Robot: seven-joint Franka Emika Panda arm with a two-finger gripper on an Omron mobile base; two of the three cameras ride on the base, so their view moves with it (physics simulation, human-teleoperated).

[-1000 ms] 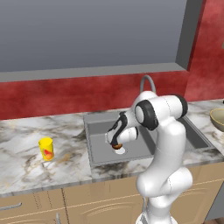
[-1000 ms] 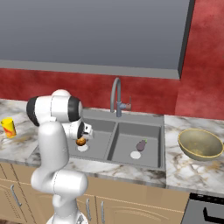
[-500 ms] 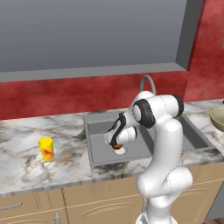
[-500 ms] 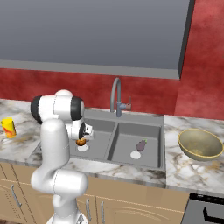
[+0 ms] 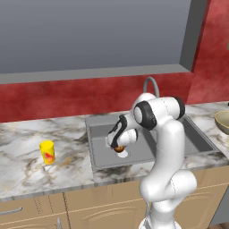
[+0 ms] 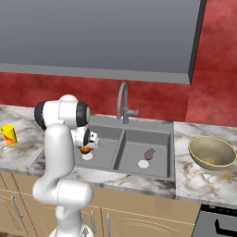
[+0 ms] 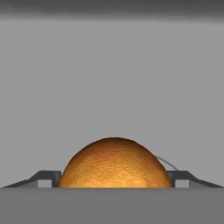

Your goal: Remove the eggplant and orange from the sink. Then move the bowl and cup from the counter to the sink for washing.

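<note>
Nothing much is moving; fingers (image 7: 48, 177) are sitting wide beside the orange (image 7: 114, 164) (ready to squeeze) in the sink's (image 5: 99, 154) left basin.

Marble counter (image 5: 27, 165), wooden cabinets (image 6: 134, 217)

Sink (image 6: 169, 139) and washing-up
Orange (image 7: 114, 163) sat in left basin, eggplant (image 6: 149, 153) right; cup (image 5: 47, 152) and bowl (image 6: 212, 152) on counter.
</note>
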